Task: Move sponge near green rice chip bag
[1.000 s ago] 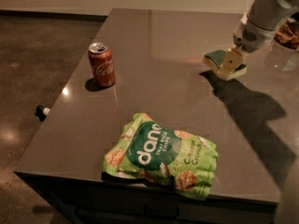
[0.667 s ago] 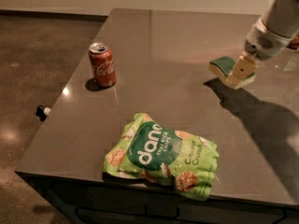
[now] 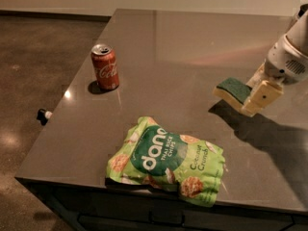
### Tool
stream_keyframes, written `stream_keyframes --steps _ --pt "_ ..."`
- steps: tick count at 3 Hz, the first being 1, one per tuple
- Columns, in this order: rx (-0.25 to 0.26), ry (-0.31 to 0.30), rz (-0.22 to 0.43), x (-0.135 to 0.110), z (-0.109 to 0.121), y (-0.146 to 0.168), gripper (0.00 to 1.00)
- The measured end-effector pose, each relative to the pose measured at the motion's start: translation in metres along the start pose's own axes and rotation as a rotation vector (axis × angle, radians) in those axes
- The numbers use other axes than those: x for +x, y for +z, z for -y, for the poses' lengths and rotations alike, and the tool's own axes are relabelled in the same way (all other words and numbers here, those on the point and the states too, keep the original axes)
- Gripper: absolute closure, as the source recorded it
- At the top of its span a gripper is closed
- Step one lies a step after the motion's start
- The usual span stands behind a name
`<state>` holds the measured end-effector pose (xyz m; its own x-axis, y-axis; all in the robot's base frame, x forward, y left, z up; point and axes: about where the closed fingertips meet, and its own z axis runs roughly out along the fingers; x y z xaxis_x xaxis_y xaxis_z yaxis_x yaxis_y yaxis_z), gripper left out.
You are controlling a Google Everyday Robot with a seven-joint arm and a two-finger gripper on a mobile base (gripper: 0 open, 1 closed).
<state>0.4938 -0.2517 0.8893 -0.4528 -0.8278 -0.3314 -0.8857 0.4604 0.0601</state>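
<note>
The sponge [image 3: 232, 88], dark green on top with pale yellow foam below, is at the right of the table, gripped at its right end by my gripper [image 3: 251, 96]. The cream fingers [image 3: 263, 94] are shut on it, and it hangs slightly above the tabletop with a shadow beneath. The green rice chip bag [image 3: 168, 159], lime green with white "dang" lettering, lies flat near the table's front edge. It is to the left of the sponge and nearer the camera, clearly apart from it.
A red soda can [image 3: 105, 67] stands upright at the left of the dark grey table [image 3: 183, 47]. The arm comes in from the upper right. A small dark object [image 3: 43, 115] sticks out from the table's left edge.
My gripper has moved towards the table's front with the sponge in it, and a little to the right. The bag and the can have not moved.
</note>
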Motion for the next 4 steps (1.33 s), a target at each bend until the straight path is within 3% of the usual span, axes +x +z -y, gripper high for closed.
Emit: stream_keyframes --steps 2,3,4 --pt "-0.067 -0.273 -0.011 0.000 -0.054 0.007 1.00" --pt "-0.087 -0.406 -0.035 0.001 -0.072 0.010 0.87" --pt "-0.104 -0.510 -0.058 0.006 -0.079 0.010 0.64"
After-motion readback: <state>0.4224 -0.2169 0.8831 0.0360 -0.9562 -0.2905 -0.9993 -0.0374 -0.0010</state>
